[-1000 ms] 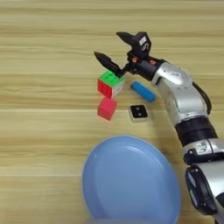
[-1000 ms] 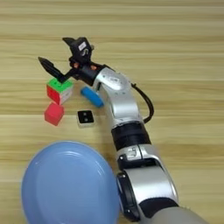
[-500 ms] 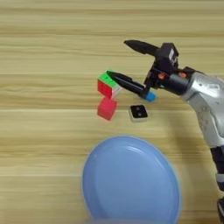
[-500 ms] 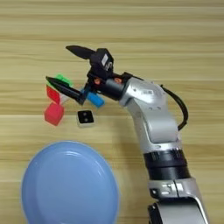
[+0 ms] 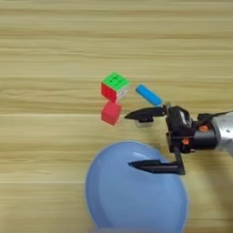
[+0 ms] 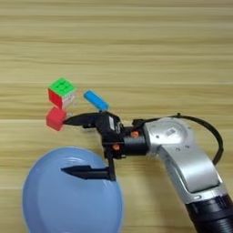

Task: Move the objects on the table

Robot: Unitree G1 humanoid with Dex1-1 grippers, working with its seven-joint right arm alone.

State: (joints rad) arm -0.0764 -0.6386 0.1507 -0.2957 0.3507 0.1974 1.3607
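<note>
Left to right on the worktop [image 5: 45, 91]: we see the small red cube [image 5: 111, 113] with the puzzle cube [image 5: 114, 86] just behind it, then the blue block [image 5: 149, 95], its long axis running diagonally from upper left to lower right. Our tool [image 5: 143, 140] sits right of and nearer than all three, fingers pointing left. One fingertip ends just beside the red cube, the other hangs over the blue plate [image 5: 113, 205]. Tool spread wide, holding nothing. We judge the red cube nearest. The small black-and-white piece looks hidden under the upper finger.
</note>
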